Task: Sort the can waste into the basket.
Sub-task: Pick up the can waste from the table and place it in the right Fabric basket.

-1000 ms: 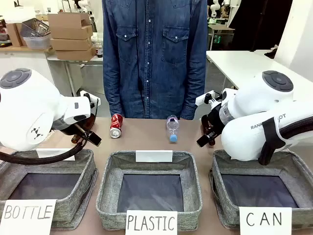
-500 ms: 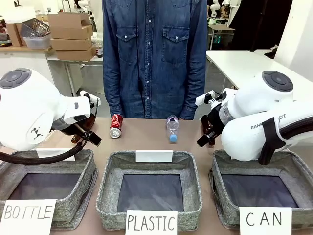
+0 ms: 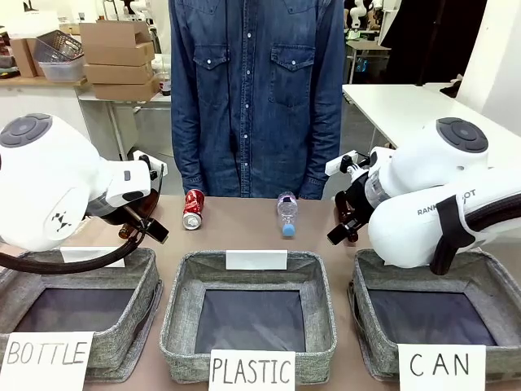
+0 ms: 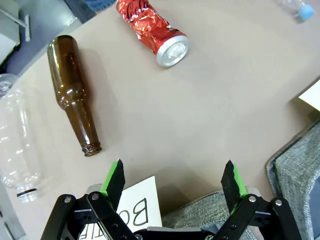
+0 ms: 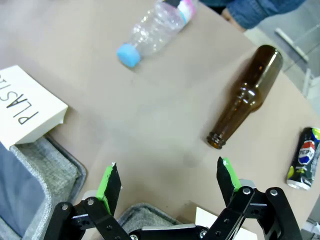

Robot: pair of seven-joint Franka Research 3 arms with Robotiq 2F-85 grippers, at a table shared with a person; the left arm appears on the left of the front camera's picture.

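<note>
Table (image 3: 244,235): crushed red can (image 4: 152,26), Pepsi can (image 5: 303,159), both lying flat.
Left gripper (image 4: 174,163): wide, empty.
Right gripper (image 5: 167,162): wide, empty.

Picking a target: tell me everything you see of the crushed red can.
The red can is shiny metal, badly crumpled along its body, its silver round end intact. It lies on its side on the tan table, toward the far edge, nothing touching it; the brown bottle lies apart from it.

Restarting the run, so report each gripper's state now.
Left gripper: open, holding nothing.
Right gripper: open, holding nothing.
</note>
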